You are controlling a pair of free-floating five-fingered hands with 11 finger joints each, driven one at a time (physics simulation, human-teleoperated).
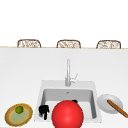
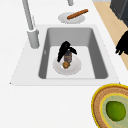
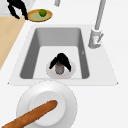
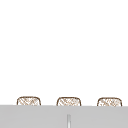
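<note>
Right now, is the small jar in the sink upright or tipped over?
Upright. The jar stands on the white plate in the sink basin, with the right hand curled round its top.

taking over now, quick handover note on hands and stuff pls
Right hand: down in the sink, fingers curled over a small can.
Left hand: idle, relaxed, by the sink's front left corner.
Can stands on a white plate in the basin, beside a brown lump; not lifted, it seems.
Untouched: lime left, breadstick right. Red ball up front.
</note>
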